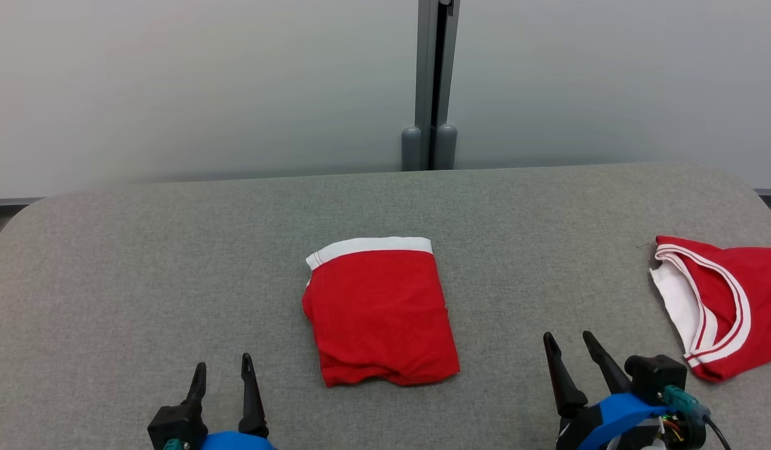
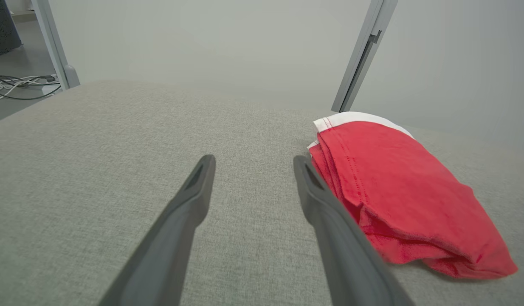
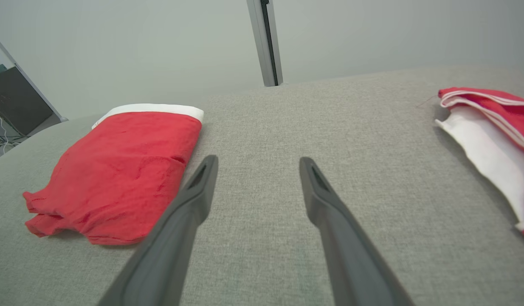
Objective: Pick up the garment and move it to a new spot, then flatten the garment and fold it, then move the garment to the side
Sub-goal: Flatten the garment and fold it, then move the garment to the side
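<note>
While looking down from the head: finds the folded red garment [image 1: 379, 312] flat at the middle of the grey table [image 1: 142, 281], long axis running 12 to 6 o'clock, white band at 12, loose hem at 6. Finds a second red-and-white garment [image 1: 713, 306] at 3 o'clock, well apart. Has the left gripper [image 1: 223, 362] at 7 o'clock and the right gripper [image 1: 569, 337] at 5, fingers pointing near 12, the right's leaning toward 11, jaws spread wide and empty, clear of the garment.

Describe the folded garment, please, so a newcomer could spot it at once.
On the grey table, look to the middle, in line with the wall post. The folded garment is a neat red rectangle with a white far edge; the striped garment at the right lies folded over in layers.
</note>
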